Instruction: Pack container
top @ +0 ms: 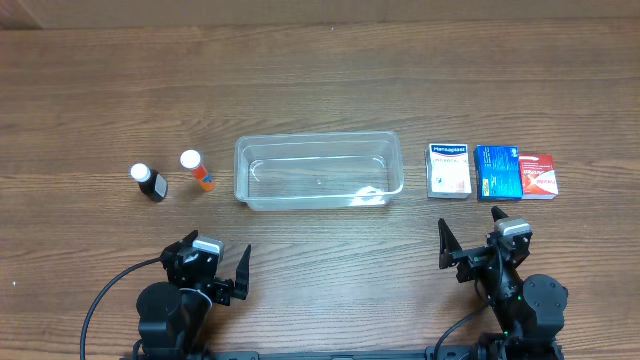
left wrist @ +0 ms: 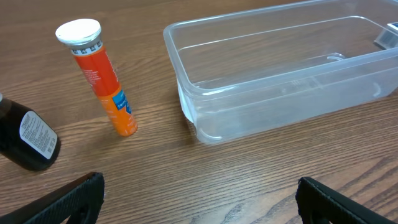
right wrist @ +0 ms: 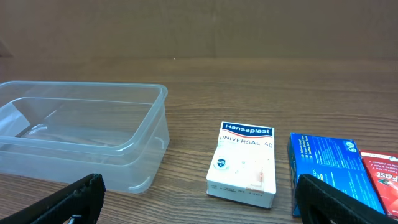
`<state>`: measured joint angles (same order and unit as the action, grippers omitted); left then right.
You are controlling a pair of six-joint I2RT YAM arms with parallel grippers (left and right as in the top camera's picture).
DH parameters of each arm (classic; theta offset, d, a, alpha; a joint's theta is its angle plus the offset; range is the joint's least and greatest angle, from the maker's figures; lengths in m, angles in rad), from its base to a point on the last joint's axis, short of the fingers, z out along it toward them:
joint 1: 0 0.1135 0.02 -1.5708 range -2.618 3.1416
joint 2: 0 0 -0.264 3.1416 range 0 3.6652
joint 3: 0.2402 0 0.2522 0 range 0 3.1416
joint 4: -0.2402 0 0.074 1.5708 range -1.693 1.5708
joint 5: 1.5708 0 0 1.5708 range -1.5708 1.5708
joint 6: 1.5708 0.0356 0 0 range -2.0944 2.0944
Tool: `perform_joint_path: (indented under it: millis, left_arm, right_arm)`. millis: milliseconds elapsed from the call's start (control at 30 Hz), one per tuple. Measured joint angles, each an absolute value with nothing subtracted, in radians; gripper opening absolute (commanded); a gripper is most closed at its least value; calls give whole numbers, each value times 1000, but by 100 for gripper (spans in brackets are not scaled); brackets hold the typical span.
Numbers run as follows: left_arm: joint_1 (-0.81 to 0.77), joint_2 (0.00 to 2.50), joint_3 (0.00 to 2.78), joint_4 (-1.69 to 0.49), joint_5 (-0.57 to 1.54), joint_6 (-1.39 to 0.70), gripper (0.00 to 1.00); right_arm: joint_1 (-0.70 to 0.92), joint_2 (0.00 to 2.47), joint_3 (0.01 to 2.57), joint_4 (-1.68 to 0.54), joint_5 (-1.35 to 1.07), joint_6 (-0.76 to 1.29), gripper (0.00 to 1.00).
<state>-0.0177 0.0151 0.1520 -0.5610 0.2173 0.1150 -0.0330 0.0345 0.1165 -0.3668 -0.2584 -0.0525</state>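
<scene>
Container [top: 318, 136] is sitting empty on the table [top: 320, 60]. Left gripper [left wrist: 200, 180] and right gripper [right wrist: 199, 180] are gaping wide, holding nothing. White box [right wrist: 242, 163], just right of the container and seemingly lying flat, is suiting the right gripper: pinch across its narrower width.

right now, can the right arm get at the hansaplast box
Probably yes: the Hansaplast box lies flat ahead of the open right gripper, nothing between them; the blue box beside it stands apart.
</scene>
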Motion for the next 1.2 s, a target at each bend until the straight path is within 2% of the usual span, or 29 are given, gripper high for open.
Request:
perform_joint_path:
  millis: [533, 767, 967, 1200]
  left_arm:
    - [-18, 15, 152, -561, 217, 115, 100]
    - [-18, 15, 152, -561, 217, 115, 100]
    - [-18, 15, 152, -564, 217, 115, 100]
    - [-18, 15, 154, -569, 217, 115, 100]
  right_arm:
    - [-33, 35, 117, -367, -329, -48, 100]
    - [-33, 56, 149, -399, -324, 191, 100]
    - [-33, 295, 432, -564, -237, 257, 100]
    - [-33, 826, 905, -979, -36, 238, 100]
